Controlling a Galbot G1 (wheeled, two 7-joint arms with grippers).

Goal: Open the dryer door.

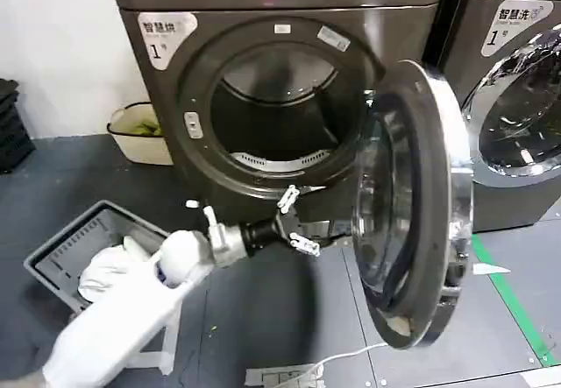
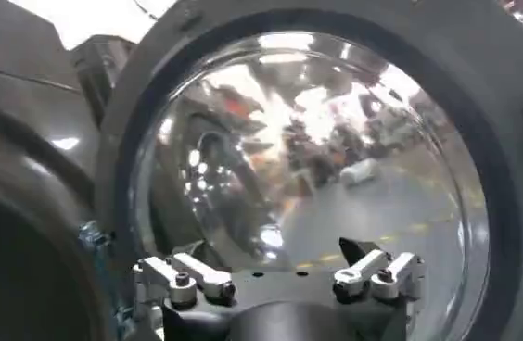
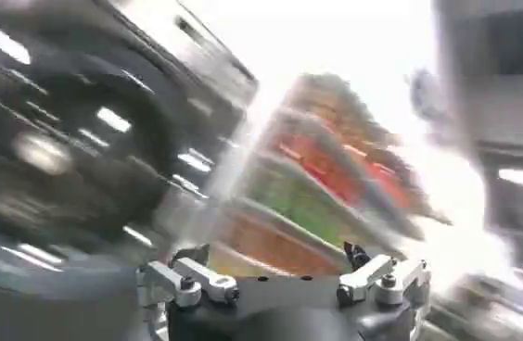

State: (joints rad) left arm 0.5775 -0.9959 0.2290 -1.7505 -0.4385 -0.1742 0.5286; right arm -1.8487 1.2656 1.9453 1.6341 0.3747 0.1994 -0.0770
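Two dark machines stand before me in the head view: the dryer (image 1: 280,99) with its drum mouth gaping, and a second machine (image 1: 517,99) to its right with its chrome-ringed door closed. One dryer door (image 1: 412,204) hangs swung wide on the right side of the opening, edge-on to me, chrome ring outward. One grey basket (image 1: 92,252) of white cloth sits on the floor at my left, a cream bin (image 1: 140,134) behind it. My left pincer (image 1: 294,222) hovers below the drum mouth, just beside the door's inner face — fingers spread, pinching nothing.

From my left wrist, the door's domed glass and grey back face loom close; two fingertips (image 2: 187,280) stand well apart.

From my right wrist — a smeared scene, colourful shelves (image 3: 336,176) beyond — my right pincer (image 3: 285,283) also has its fingers spread and empty.
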